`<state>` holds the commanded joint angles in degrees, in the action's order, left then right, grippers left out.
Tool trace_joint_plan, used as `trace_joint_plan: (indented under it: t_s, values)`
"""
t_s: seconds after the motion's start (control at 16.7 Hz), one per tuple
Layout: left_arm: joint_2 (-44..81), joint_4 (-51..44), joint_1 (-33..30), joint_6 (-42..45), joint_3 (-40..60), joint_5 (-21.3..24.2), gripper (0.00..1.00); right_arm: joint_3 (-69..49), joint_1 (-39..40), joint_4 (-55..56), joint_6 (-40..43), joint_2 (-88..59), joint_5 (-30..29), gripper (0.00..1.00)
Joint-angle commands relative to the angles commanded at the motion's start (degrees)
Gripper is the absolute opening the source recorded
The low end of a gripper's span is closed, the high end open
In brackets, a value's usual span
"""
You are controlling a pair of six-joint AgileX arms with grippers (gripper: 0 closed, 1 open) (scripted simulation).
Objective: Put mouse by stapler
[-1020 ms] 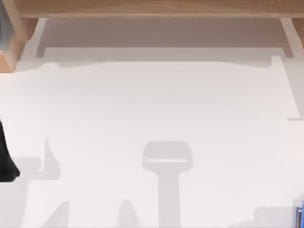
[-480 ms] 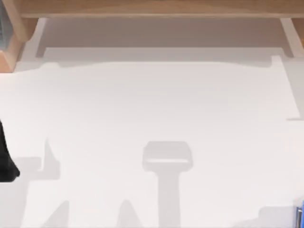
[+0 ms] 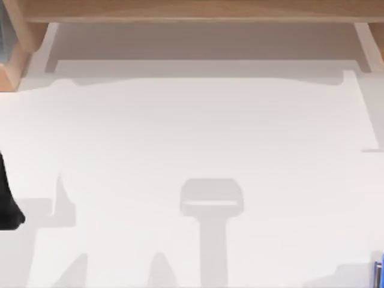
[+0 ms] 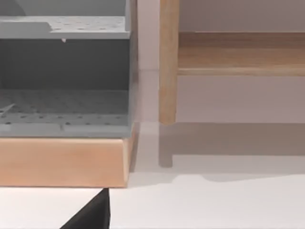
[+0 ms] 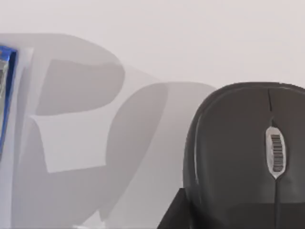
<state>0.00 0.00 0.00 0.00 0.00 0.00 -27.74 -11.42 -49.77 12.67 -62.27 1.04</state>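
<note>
Big white table point(image 3: 198, 132) takes up most of the top view, w/ a light wooden shelf frame point(image 3: 192, 11) running along its far edge and grey shadows of the arms across the near half.

Left wrist view: a grey perforated-metal organiser w/ two tiers point(image 4: 64, 76) sits on a pale wooden base point(image 4: 62, 162) at the table's far left corner, just beside an upright wooden post point(image 4: 168, 62) of the shelf frame.

Black arm part point(image 3: 7, 198) pokes in at the table's left edge in the top view; that's the left arm, parked there. A black wedge point(image 4: 90, 214) shows low in the left wrist view, prob. part of its gripper; can't tell how the jaws stand.

Dark grey computer mouse w/ a silver scroll wheel point(image 5: 243, 152) is held up off the table by the right gripper in the right wrist view, right under the right arm's camera. Dark block point(image 5: 174, 212) beside it is touching or overlapping its edge; can't tell how wide the jaws are.

Blue stapler point(image 5: 5, 95) shows as a sliver, well apart from the mouse; in the top view a blue bit point(image 3: 379, 273) sits at the table's near right corner.
</note>
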Motion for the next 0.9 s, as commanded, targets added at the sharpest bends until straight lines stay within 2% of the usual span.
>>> trace_joint_plan:
  t_s: [0.72, 0.9]
  values:
    - [0.0, 0.0, 0.0, 0.0, 0.0, 0.0, 1.0, 0.0, 0.0, 0.0, 0.0, 0.0, 0.0, 0.98]
    - [0.0, 0.0, 0.0, 0.0, 0.0, 0.0, 1.0, 0.0, 0.0, 0.0, 0.0, 0.0, 0.0, 1.0]
